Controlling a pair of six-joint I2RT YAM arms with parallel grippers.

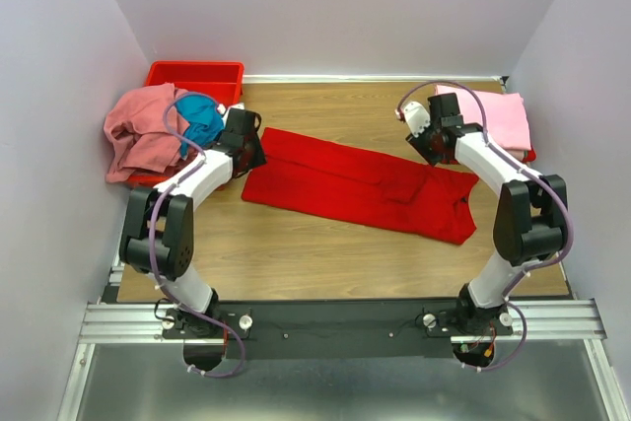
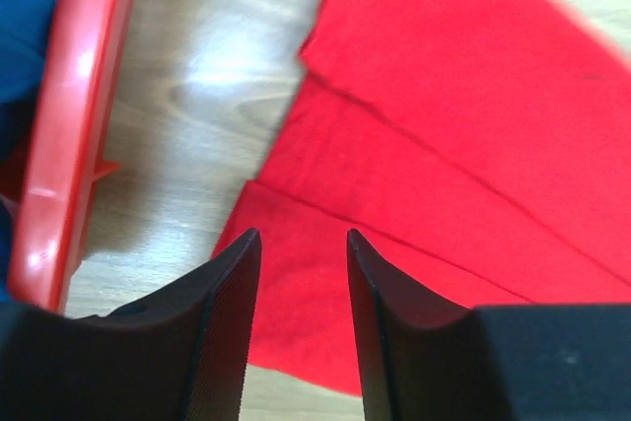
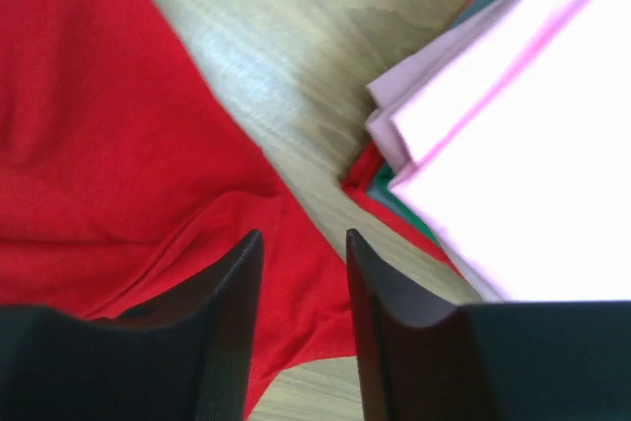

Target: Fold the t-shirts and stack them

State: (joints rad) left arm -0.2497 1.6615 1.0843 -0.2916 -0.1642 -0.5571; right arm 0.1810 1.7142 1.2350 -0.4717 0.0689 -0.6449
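Desk: Containers first. What do you have?

Operator: One red bin (image 1: pixel 195 73), just beyond and to the left of my left gripper (image 2: pixel 301 239). A salmon pink t-shirt (image 1: pixel 138 130) is heaped over its near end. A teal t-shirt (image 1: pixel 204 125) is bunched against that on the gripper's side.

Desk: And the red one?

Operator: The red t-shirt (image 1: pixel 360 184) lies on the table (image 1: pixel 325 253), stretched between my two grippers. Its left end is right under the left fingertips. Its rumpled right end is under the right gripper (image 3: pixel 301 239).

Desk: Gripping anything?

Operator: No. Both pairs of jaws are parted with nothing between them, and red cloth shows through each gap.

Desk: What do the wrist cameras add?

Operator: The left one shows layered fold edges in the red cloth. The right one shows the stack just right of that gripper. A light pink t-shirt (image 3: pixel 532 145) is on top, with a green edge (image 3: pixel 402 202) beneath it that I can't make out from above.
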